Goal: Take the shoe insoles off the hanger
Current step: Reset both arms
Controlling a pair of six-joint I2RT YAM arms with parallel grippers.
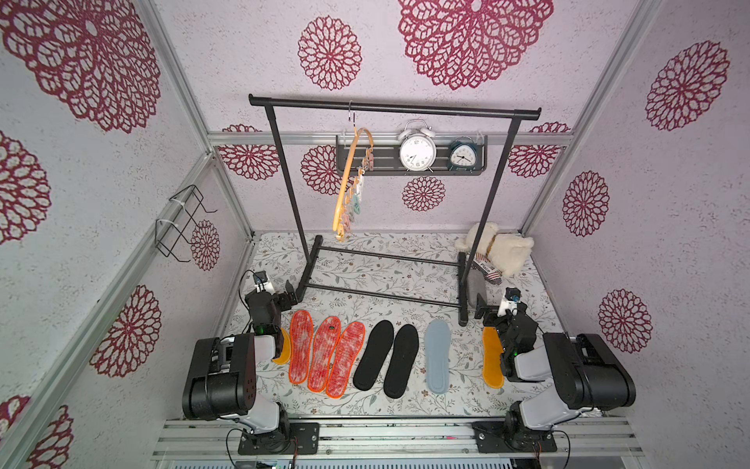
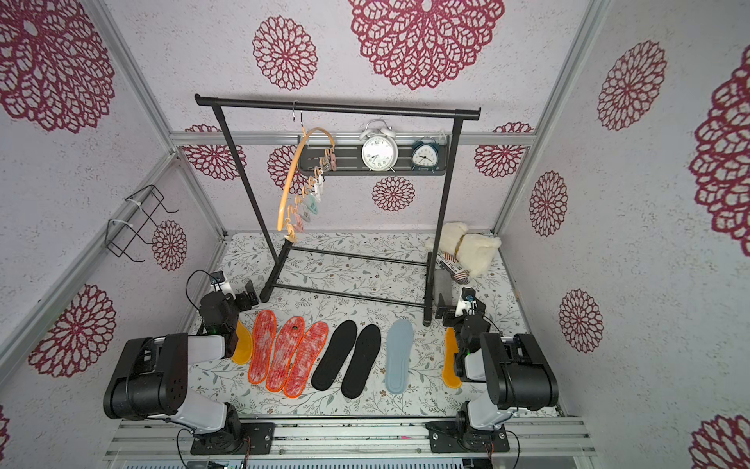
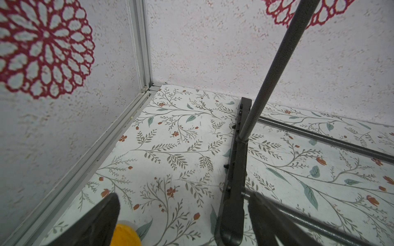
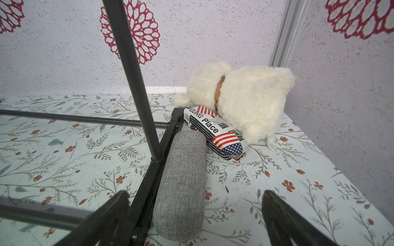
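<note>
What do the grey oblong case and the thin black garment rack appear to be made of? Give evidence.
Grey oblong case: likely woven fabric covering, matte; fine crosshatch weave shows. Black garment rack: probably metal tubing, speckled matte coating; thin, straight, rigid poles.

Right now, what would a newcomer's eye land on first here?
The shoe insoles lie flat in a row across the front of the table: red-speckled, black, blue-grey and yellow-orange. Behind them the hanger hangs on the black garment rack, its clothespins empty. A cream plush toy sits in the far right corner, and two alarm clocks stand on the wall shelf.
</note>
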